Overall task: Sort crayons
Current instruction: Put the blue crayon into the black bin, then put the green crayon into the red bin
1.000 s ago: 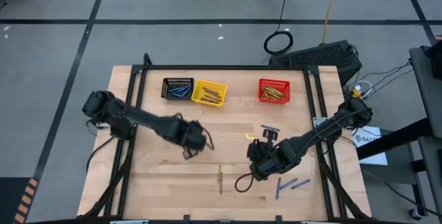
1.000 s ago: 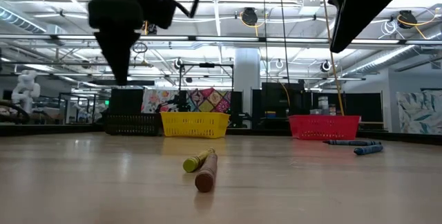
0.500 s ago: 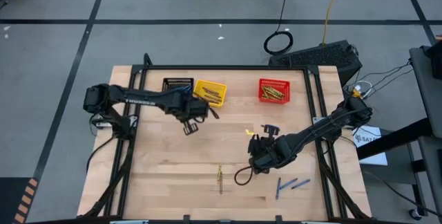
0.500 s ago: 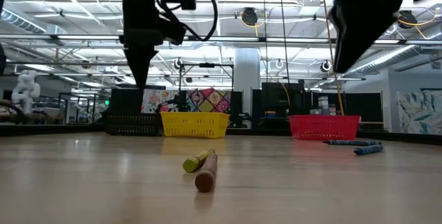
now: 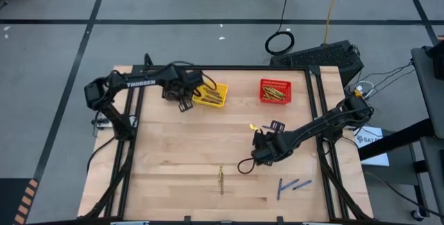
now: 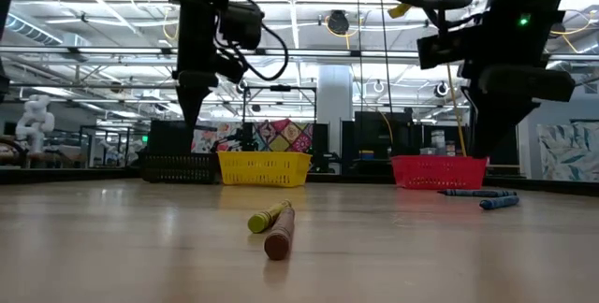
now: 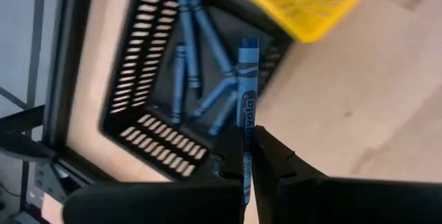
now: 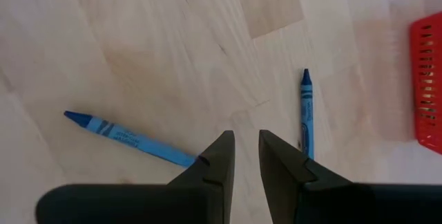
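1. Over the last second the left arm has swung from the table's middle out to the 11 o'clock corner. The left gripper now hangs over the black mesh basket, just beside the yellow basket.
2. Its fingers are clamped on a blue crayon, which points down toward the black basket's far wall. Several blue crayons already lie inside, so the colour matches.
3. I judge the carry to be nearly done. What is left is to centre over the opening and let go (the tip seems to sit near the rim by the yellow basket, so dropping it now might miss).
4. The right gripper has drifted only slightly and hovers right of centre, at about 4 o'clock. Its fingers stand a little apart with nothing between them.
5. Its wrist view shows two loose blue crayons on the wood, one slanted and one straight, with the red basket at the edge. One of them is probably its next pick.
6. Still unsorted are an olive-yellow crayon touching a brown one at 6 o'clock, and three blue ones at 5 o'clock.
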Available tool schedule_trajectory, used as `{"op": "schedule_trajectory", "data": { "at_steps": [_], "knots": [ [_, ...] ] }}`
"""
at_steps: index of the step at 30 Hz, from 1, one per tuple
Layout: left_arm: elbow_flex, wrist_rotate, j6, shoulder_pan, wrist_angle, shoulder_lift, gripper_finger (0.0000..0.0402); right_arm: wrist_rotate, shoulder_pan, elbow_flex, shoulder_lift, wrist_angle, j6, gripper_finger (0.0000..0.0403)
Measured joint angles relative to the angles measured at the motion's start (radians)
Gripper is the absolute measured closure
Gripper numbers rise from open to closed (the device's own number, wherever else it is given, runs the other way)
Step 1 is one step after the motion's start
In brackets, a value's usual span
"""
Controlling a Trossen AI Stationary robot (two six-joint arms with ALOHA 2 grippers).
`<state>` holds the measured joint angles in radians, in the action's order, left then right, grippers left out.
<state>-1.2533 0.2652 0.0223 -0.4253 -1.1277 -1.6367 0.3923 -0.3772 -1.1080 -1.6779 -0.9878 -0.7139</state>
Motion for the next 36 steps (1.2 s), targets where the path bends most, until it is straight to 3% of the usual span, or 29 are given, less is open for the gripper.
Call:
{"op": "schedule_trajectory", "data": {
  "at_steps": [3, 10, 24, 29, 36],
  "knots": [
    [0.0, -0.017, -0.058, -0.066, 0.02, 0.0, 0.0401, 0.0, 0.005, 0.0, 0.0, 0.003, 0.004, 0.0348],
    [0.0, -0.179, -0.16, -0.169, 0.116, 0.0, 0.04, 0.0, 0.005, 0.0, 0.0, 0.004, 0.023, 0.0348],
    [0.022, -0.18, -0.312, -0.263, 0.119, -0.001, 0.0353, 0.028, 0.074, 0.0, 0.0, 0.019, 0.019, 0.0348],
    [0.059, -0.18, -0.315, -0.283, 0.123, -0.002, 0.0352, 0.025, 0.096, -0.008, 0.0, 0.012, 0.019, 0.0348],
    [0.085, -0.213, -0.184, -0.24, 0.064, -0.002, 0.0352, 0.022, 0.102, -0.107, 0.0, -0.016, 0.067, 0.0348]
  ]
}}
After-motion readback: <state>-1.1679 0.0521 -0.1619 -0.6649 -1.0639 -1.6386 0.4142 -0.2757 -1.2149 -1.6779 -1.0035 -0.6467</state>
